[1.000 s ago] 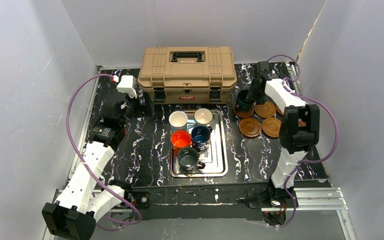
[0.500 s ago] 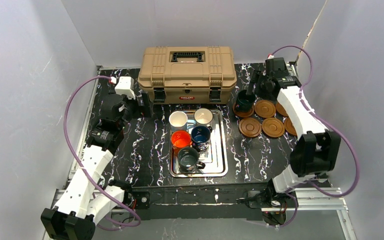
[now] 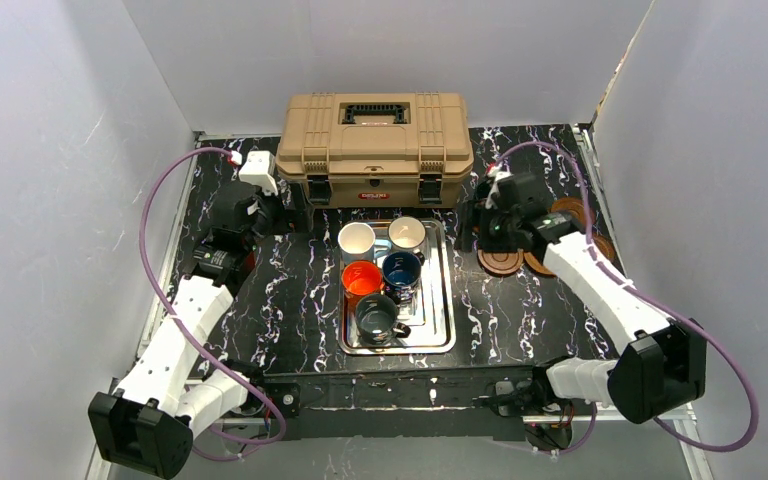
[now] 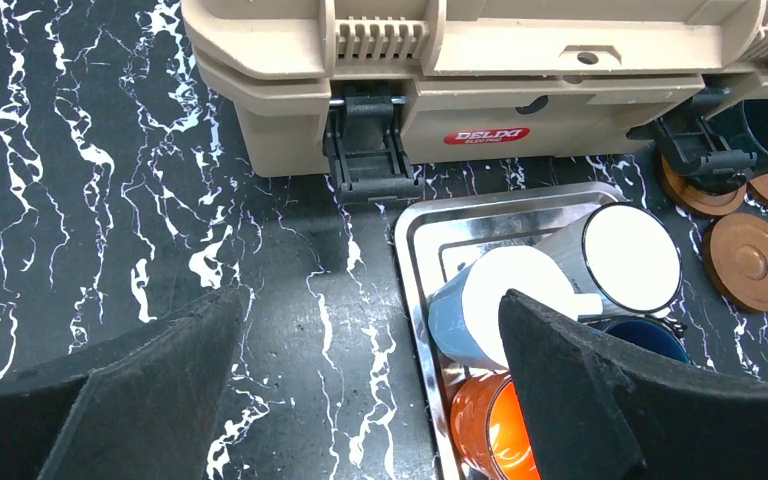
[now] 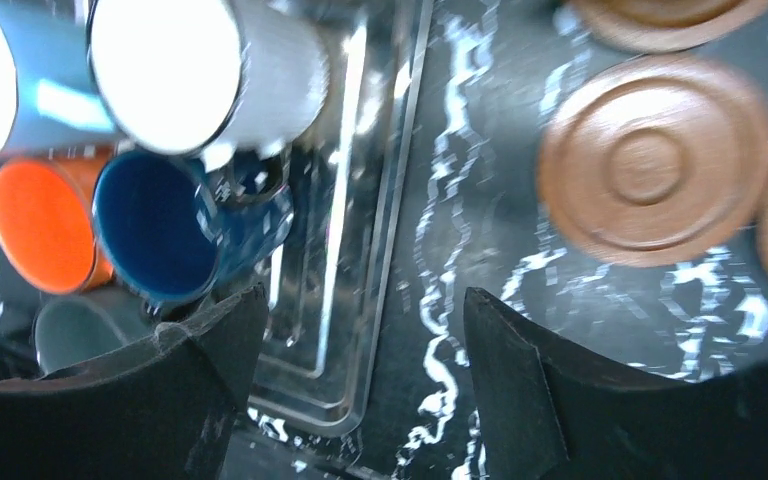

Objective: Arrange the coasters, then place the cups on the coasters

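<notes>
Steel tray (image 5: 400,130) lies directly beneath my right gripper (image 5: 365,300); the jaws stand wide apart and hold nothing. Step in hand, as I judge it: fetch the next cup. Descend vertically over the navy cup (image 5: 175,225), straddle one wall of its rim, and close only once clear of the neighbouring cream-white cup (image 5: 190,70). The navy cup stands just beyond my left finger. A bare coaster (image 5: 657,160) lies right of the jaws, off the tray.

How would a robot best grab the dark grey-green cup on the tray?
Probably its rim on the near side, from above: the dark grey-green cup stands upright and open, its handle points right, and the orange cup crowds the far side.
</notes>
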Robot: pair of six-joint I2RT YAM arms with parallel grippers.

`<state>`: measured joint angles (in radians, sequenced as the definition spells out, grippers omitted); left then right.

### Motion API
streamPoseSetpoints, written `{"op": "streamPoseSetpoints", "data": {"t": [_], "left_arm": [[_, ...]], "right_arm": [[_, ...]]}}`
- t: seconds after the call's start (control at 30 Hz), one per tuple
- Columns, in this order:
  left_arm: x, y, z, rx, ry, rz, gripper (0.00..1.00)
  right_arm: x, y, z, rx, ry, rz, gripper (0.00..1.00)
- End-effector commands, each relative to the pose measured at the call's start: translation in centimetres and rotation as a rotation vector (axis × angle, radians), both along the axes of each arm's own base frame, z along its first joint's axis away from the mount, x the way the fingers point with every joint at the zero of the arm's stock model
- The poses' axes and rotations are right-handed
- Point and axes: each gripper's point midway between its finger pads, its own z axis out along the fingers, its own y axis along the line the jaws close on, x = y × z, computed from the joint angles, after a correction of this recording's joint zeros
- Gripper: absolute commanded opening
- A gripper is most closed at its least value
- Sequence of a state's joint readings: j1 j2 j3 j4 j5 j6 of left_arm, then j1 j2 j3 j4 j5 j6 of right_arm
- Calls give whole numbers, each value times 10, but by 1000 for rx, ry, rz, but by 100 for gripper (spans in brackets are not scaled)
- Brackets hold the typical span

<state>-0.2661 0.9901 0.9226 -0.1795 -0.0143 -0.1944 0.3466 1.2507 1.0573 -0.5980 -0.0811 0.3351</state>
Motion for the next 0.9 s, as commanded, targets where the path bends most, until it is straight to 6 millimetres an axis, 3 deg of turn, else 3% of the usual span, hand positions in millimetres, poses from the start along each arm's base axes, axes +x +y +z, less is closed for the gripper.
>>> {"op": "streamPoseSetpoints", "data": {"t": [0.0,0.13,0.27,0.43,0.67,0.87], "left_arm": [[-1,-4,-2,-10,1,-15,98],[-2,-3,1,-11,-8,-16,98],[-3,-3,4,-11,-14,-15,98],[-5,-3,8,-17,-25,-15,98],[-6,0,11,-7,-35,-10,98],[-7,0,13,-4,-42,-10,98]], "right_arm": [[-28,44,-9,33,11,82,79],[-62,88,-15,51,13,223,79],[-87,127,-5,35,-16,366,75],[-102,164,-7,-90,-78,540,68],[-95,193,-32,-281,-77,685,58],[-95,201,-44,-315,-53,738,54]]}}
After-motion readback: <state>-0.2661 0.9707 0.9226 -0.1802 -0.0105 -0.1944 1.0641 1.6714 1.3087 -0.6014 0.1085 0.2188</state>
